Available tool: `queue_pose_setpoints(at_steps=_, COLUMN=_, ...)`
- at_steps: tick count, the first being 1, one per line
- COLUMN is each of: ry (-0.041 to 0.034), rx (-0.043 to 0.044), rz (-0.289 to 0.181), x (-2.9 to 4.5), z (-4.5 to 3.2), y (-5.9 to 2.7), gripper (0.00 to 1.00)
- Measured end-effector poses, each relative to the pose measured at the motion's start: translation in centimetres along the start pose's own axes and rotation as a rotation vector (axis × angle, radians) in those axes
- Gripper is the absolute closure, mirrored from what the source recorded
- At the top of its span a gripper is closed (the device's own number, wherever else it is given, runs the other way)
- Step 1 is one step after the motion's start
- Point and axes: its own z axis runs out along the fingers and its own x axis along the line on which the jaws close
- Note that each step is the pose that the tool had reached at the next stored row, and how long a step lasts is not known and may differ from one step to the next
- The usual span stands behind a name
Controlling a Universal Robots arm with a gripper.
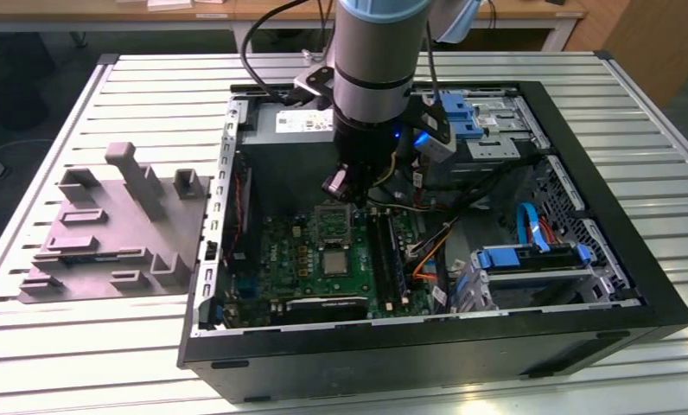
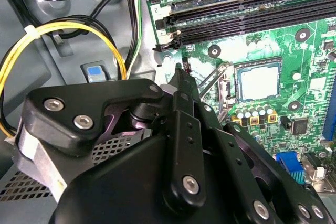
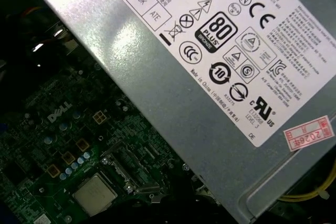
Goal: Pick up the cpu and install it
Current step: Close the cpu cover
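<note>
This is a robotics lab or electronics workshop. An open desktop computer case [image 1: 621, 320] lies on its side on a ribbed aluminium-profile worktable [image 1: 148, 73], its green motherboard [image 1: 315, 259] exposed, with bundled cables and blue drive brackets [image 1: 529, 258] inside. A grey industrial robot arm [image 1: 373, 60] reaches down into the case from above. On the table, towards the exterior view's left of the case, sits a grey moulded fixture [image 1: 102, 229] with upright pegs and slots. Beyond the table stands a wooden desk [image 1: 321, 13] over a dark floor. The first wrist view shows the power supply [image 3: 173, 77] with its certification label.
</note>
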Motion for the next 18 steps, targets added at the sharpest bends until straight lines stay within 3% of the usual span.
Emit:
queue_pose_setpoints(at_steps=6, ry=-0.0015, rx=-0.0014, rz=-0.002, x=0.00, z=0.00, y=0.01, gripper=0.89)
queue_pose_setpoints(at_steps=12, ry=0.0012, rx=-0.0030, rz=-0.057, x=0.08, z=0.00, y=0.07, gripper=0.89)
queue_pose_setpoints(at_steps=18, ry=0.0022, rx=-0.0038, rz=-0.081, x=0.11, z=-0.38, y=0.14, gripper=0.89)
